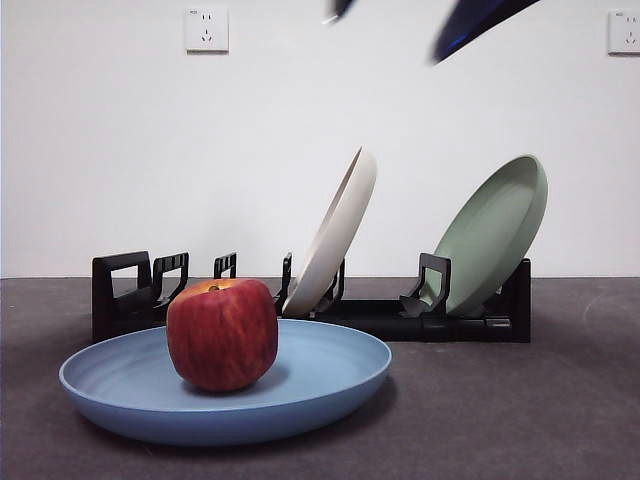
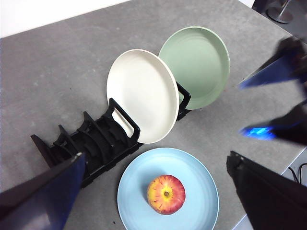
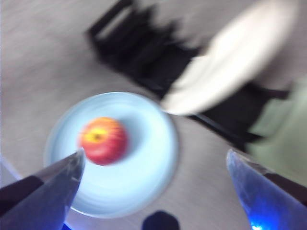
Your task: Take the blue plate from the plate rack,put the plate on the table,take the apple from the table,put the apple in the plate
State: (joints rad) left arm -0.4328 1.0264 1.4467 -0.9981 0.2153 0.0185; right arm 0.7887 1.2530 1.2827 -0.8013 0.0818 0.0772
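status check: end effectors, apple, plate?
Both end effectors open, empty, raised above the table. Apple sits in blue plate, plate flat on table. Nothing in the way.

My right wrist feed is motion-smeared: long black slotted plastic rack (image 3: 158, 62) and leaning cream-white round plate (image 3: 230, 62) lack sharp edges.

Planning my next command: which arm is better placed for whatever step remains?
Left, marginally: the left gripper frames the dark red apple sharply between open jaws, while the right gripper has a motion-blurred view. But the apple already sits in the round light-blue plate on the grey table, so probably nothing remains.
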